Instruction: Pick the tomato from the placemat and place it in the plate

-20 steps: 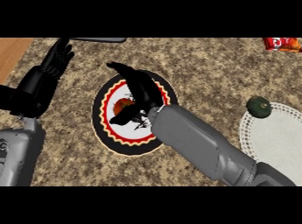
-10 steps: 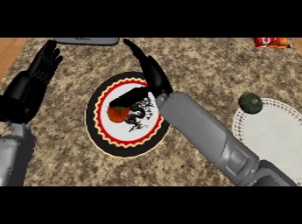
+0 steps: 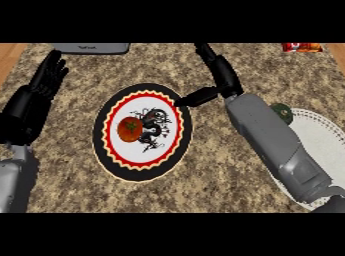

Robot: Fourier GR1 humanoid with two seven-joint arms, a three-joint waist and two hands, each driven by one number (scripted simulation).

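A red tomato (image 3: 131, 129) with a green stem lies on the left part of the plate (image 3: 142, 171), a round plate with a black rim, a red and yellow band and a dark dragon drawing on white. My right hand (image 3: 218, 75) is above the plate's upper right edge, open, fingers straight and pointing up, thumb toward the plate; it holds nothing. The white lace placemat (image 3: 324, 145) lies at the right, partly under my right forearm. My left hand (image 3: 36, 97) rests open at the left, fingers up.
A dark green round thing (image 3: 282, 112) sits at the placemat's upper left edge, partly hidden by my forearm. A grey object (image 3: 92, 48) lies at the top edge, a red packet (image 3: 302, 47) at the top right. Wood shows at both sides of the counter.
My right hand has let go of the tomato and lifted up and to the right, off the plate. The tomato now lies uncovered on the plate. The left hand has barely moved.
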